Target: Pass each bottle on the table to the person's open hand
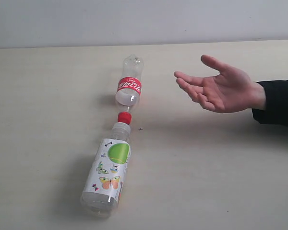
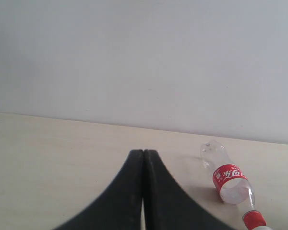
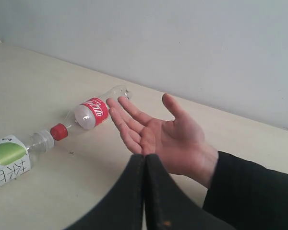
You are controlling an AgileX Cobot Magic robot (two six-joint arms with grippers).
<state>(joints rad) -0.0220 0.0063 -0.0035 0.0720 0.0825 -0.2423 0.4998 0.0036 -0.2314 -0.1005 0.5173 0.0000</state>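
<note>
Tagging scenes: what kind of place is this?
Probably a lab test bench: bare table against a blank wall, holding a red-label bottle and a butterfly bottle, with a hand held open.

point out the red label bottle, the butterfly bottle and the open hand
red label bottle (image 1: 128, 86), exterior view, on its red label
butterfly bottle (image 1: 109, 171), exterior view, on the middle of its printed label
open hand (image 1: 222, 92), exterior view, on the palm
</note>
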